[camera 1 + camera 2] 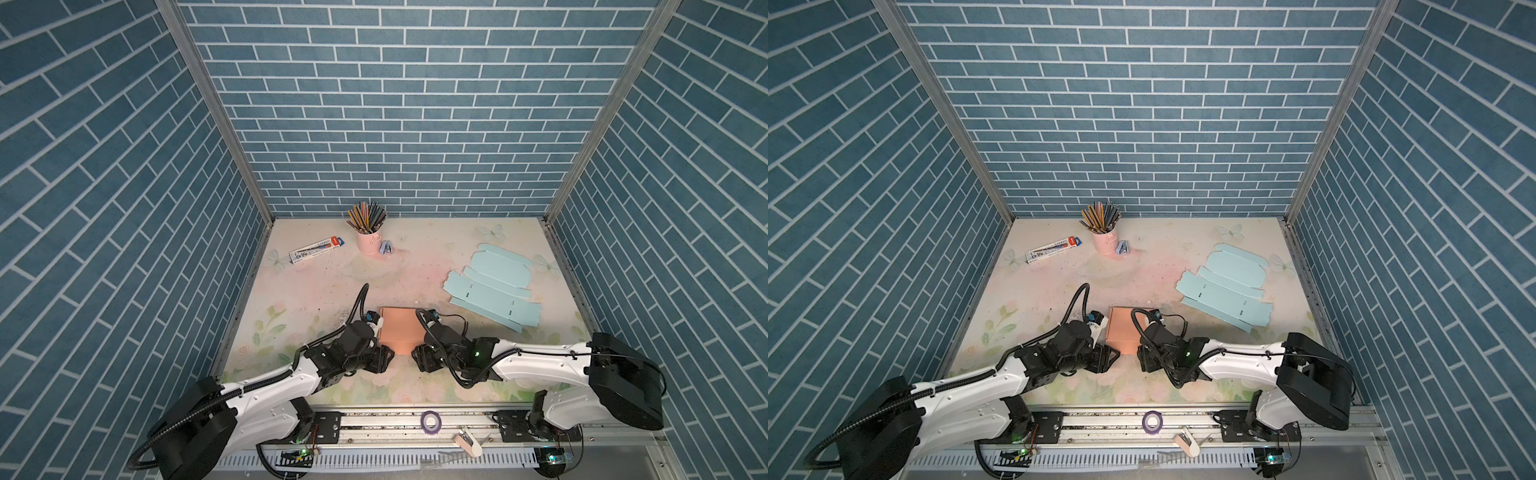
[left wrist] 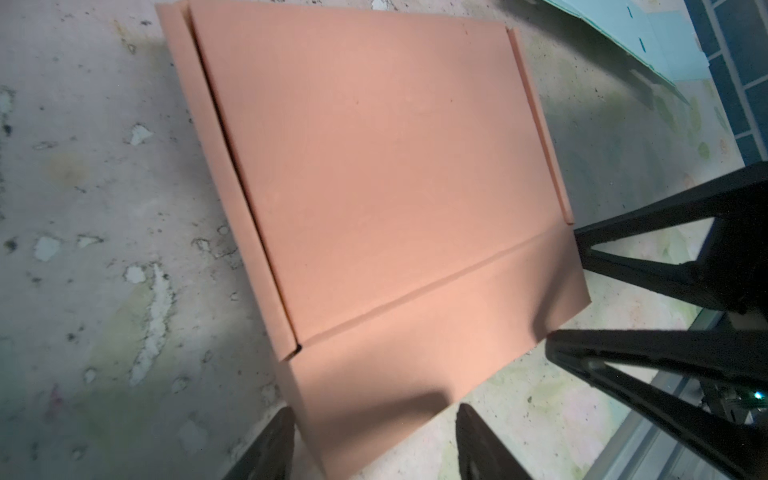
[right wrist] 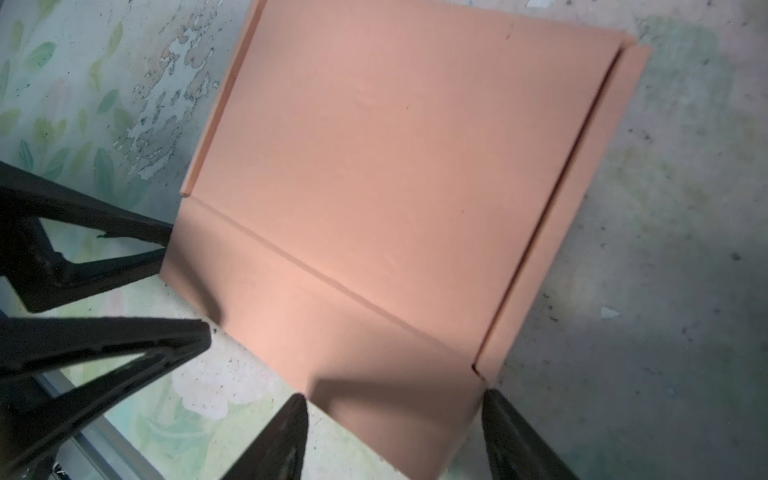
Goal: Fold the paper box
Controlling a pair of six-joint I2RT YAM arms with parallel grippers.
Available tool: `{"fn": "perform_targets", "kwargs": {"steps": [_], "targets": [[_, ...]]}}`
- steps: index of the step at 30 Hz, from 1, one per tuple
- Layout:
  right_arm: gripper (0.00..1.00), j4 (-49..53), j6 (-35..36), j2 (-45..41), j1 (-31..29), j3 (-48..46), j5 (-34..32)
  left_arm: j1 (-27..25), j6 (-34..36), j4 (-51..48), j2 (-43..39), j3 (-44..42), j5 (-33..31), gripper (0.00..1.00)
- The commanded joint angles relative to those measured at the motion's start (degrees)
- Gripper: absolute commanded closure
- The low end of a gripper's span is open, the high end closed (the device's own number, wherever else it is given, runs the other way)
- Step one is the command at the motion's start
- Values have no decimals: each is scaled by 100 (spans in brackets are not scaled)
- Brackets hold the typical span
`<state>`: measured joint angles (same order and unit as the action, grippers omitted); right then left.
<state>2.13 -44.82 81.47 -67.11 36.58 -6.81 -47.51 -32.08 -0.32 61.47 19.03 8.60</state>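
Salmon-pink paper box (image 1: 401,330): closed and lying flat at the near middle of the counter (image 1: 307,299), between both arms. Left gripper (image 2: 370,432): jaws spread wide, straddling the box's near left corner. Right gripper (image 3: 395,415): jaws spread wide, straddling the near right corner. Pale blue cardboard sheet (image 1: 490,286): unfolded, far right, well apart.
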Motion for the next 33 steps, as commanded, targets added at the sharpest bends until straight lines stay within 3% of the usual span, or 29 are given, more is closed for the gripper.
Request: {"fn": "perform_targets", "kwargs": {"steps": [1,20,33], "targets": [[33,-194,-255,119,-28,90,179,-163,-127,190,67,25,-145,38],[35,111,-199,-79,-23,46,-256,-356,-202,315,218,97,-304,43],[37,226,-102,70,-14,139,-355,-353,-203,246,188,78,-447,55]]}}
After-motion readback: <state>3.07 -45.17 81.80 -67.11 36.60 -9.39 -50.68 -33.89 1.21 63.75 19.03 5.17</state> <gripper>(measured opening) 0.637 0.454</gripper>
